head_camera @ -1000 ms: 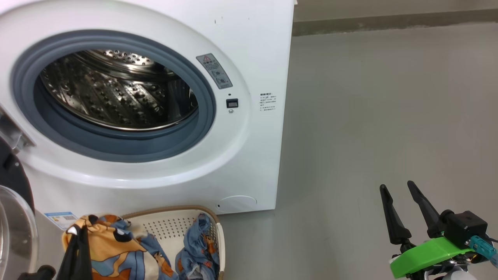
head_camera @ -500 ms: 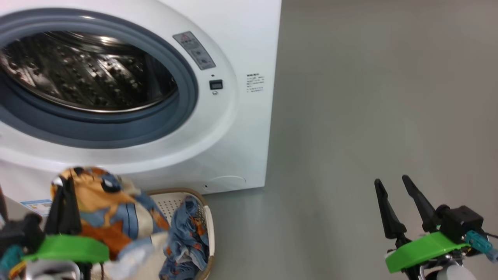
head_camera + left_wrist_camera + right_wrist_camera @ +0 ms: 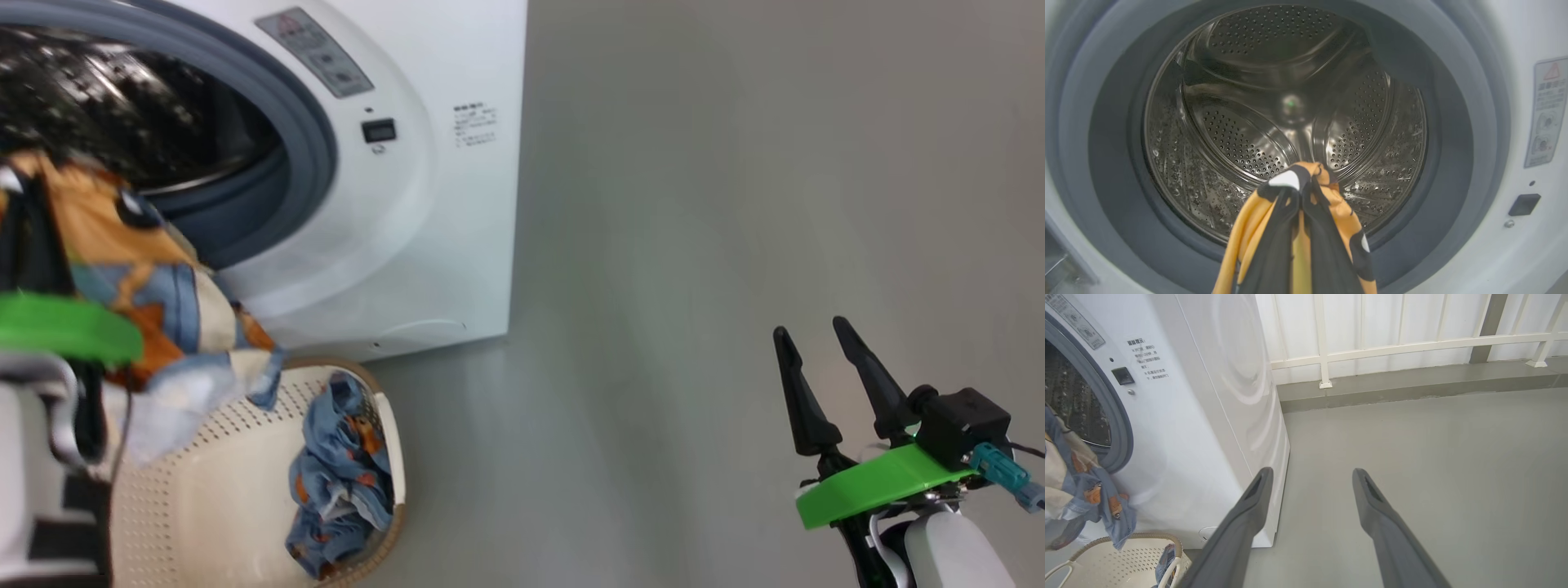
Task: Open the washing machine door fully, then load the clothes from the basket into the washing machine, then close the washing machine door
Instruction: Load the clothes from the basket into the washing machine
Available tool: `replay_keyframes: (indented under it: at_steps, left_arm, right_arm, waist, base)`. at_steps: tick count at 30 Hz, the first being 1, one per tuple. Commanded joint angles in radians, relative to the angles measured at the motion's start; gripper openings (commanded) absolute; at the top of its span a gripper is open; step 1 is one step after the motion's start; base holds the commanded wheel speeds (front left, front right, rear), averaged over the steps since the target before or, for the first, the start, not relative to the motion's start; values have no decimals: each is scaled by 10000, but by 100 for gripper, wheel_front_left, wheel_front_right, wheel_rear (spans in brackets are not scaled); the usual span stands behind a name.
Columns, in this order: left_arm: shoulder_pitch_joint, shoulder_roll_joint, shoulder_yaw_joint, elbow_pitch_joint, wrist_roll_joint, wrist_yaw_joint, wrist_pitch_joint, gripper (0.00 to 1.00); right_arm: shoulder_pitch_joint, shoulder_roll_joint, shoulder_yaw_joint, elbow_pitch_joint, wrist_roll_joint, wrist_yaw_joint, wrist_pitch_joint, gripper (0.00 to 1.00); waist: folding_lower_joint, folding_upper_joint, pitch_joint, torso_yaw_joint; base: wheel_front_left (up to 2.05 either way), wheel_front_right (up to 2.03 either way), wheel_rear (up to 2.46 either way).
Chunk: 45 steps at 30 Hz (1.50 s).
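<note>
Floor (image 3: 735,204) right of the washer (image 3: 457,229): my right gripper (image 3: 808,327) idles agape. My left gripper (image 3: 1301,192), clamped on the orange garment (image 3: 1249,228), has risen from basket (image 3: 245,425) to drum (image 3: 1274,81) mouth; drop-in next.

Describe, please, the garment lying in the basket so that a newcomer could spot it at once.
Find the white washer; a cream perforated basket sits on the floor at its foot. Crumpled against the basket's right wall lies a light blue garment with orange prints. The other garment, mostly orange and cream, hangs from the left tool before the drum instead.
</note>
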Motion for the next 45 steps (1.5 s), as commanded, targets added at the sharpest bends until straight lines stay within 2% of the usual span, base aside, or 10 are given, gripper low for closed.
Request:
replay_keyframes:
  at_steps: [1, 7, 18, 26, 37, 42, 45]
  left_arm:
    - [-682, 528, 223, -21, -38, -40, 52, 0]
    - [-2378, 867, -195, 1124, -36, -52, 458, 0]
    - [-4389, 1394, -235, 2862, -305, -56, 900, 0]
    - [-5997, 1681, -785, 3699, -214, -64, 756, 0]
    - [-7389, 1852, -1302, 4767, 21, -31, 417, 0]
    - [-7863, 2012, -1602, 4446, 478, 199, -27, 0]
    - [-7982, 2048, -1659, 3229, 767, 362, -71, 0]
  right_arm:
    - [-223, -17, 251, -219, 70, 16, -100, 100]
    - [-441, 96, 361, -171, 119, 16, -136, 100]
    - [-726, 281, 297, -399, 168, 16, -156, 100]
    - [-753, 413, 251, -623, 140, 16, -157, 100]
    - [-674, 575, 210, -723, 157, 16, -158, 100]
    - [-627, 629, 262, -734, 141, 16, -158, 100]
    - [-675, 649, 283, -756, 139, 16, -158, 100]
  waist:
    - [0, 0, 645, -392]
    - [0, 0, 1528, -665]
    - [0, 0, 3101, -925]
    - [0, 0, 4127, -866]
    - [0, 0, 4887, -895]
    - [0, 0, 4994, -888]
    - [0, 0, 5066, -902]
  base:
    - [0, 0, 0]
    - [0, 0, 0]
    - [0, 0, 0]
    - [0, 0, 0]
    - [0, 0, 0]
    - [0, 0, 0]
    - [0, 0, 0]
